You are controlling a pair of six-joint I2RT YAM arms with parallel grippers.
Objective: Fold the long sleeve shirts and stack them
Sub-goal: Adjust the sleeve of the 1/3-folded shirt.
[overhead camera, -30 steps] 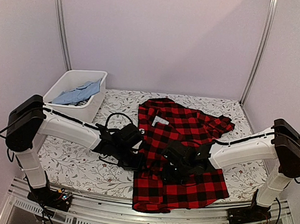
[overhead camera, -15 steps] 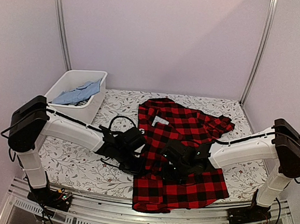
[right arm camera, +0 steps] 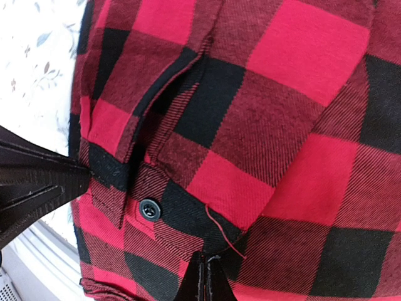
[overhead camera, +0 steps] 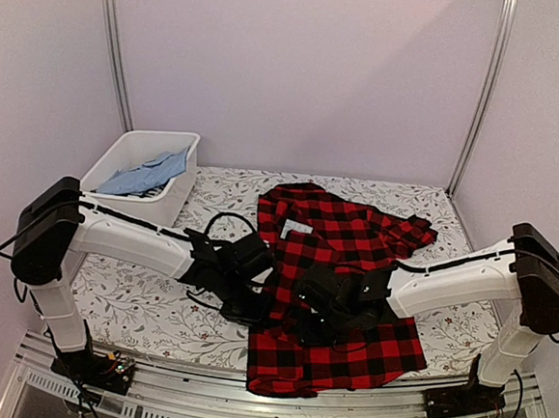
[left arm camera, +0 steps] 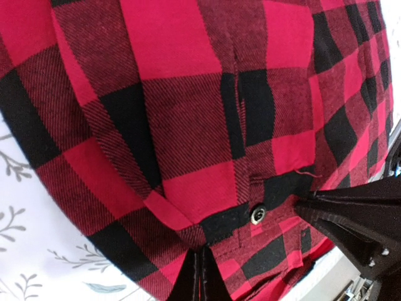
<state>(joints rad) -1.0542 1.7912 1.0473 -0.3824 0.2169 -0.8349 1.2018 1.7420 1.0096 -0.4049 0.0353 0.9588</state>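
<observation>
Floral table [overhead camera: 127, 304] from above: the red-and-black check shirt [overhead camera: 340, 238] lies spread at centre; left gripper [overhead camera: 257, 309] and right gripper [overhead camera: 307, 313] are over its lower half. Left wrist: left gripper pinches cloth below a snap [left arm camera: 257, 215]. Right wrist: right gripper likewise clamps cloth near a button [right arm camera: 149, 209], probably readying a fold.

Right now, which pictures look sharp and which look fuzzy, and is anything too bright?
Top external: soft even light, no glare, the shirt a bit coarse and small. Left wrist: weave and snap sharp, the tablecloth washed out white. Right wrist: the button crisp, tablecloth pale and blurry in the corner.
</observation>
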